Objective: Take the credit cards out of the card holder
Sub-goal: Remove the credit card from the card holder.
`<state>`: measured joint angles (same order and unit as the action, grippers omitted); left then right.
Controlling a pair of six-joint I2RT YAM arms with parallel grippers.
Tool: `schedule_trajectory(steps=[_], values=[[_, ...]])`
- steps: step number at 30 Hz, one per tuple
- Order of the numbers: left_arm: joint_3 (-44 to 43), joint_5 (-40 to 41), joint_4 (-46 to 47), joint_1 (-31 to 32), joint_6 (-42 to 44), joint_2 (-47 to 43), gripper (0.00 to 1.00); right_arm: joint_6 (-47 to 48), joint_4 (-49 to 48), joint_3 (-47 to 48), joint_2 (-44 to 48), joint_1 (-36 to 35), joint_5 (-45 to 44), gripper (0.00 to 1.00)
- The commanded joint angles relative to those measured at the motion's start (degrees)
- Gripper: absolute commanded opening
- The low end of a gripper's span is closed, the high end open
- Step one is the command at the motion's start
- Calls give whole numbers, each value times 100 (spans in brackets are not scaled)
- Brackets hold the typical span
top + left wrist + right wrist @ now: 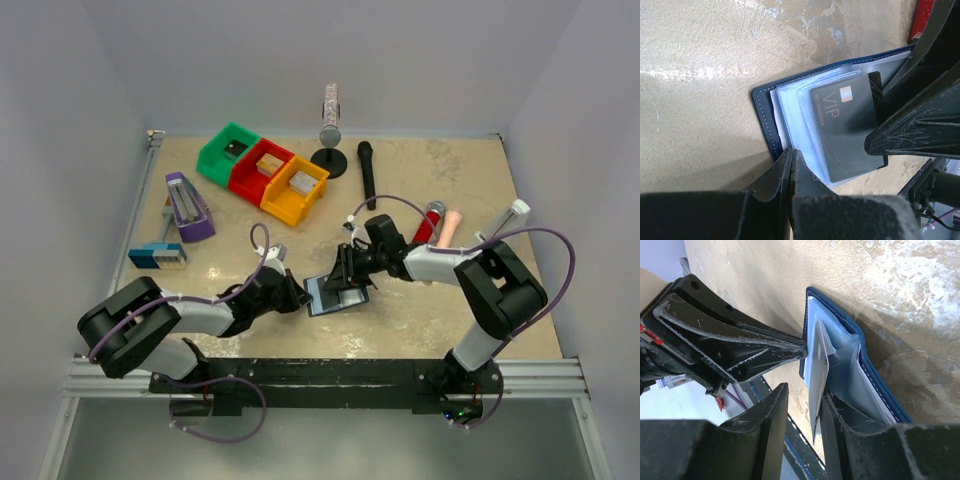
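Observation:
The card holder [337,294] lies open on the table, dark blue with clear inner sleeves [790,107]. A black credit card [847,131] marked VIP sits in the top sleeve. My left gripper [791,152] is shut, its tips pressed on the holder's near edge [805,347]. My right gripper [805,390] reaches over the holder from the other side [346,278]. Its jaws are open around a thin pale flap [819,371]. The flap leans on one finger, with a gap to the other. I cannot tell whether that flap is a card or its sleeve.
Green [228,152], red [262,171] and orange [295,191] bins sit at the back left. A purple stapler-like thing [188,208] and a blue-grey block [157,256] lie left. A black microphone [367,172] and a stand [329,160] lie behind.

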<state>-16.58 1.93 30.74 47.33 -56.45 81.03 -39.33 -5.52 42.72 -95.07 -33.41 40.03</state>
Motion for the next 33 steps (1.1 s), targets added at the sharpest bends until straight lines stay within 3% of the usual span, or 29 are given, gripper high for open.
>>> schedule_trajectory(steps=[1, 33], values=[[129, 220, -235, 13, 63, 114, 0, 154, 16, -36, 287, 89, 49, 35], [287, 307, -191, 13, 20, -17, 0, 259, 86, -185, 471, 361, 5, 24]])
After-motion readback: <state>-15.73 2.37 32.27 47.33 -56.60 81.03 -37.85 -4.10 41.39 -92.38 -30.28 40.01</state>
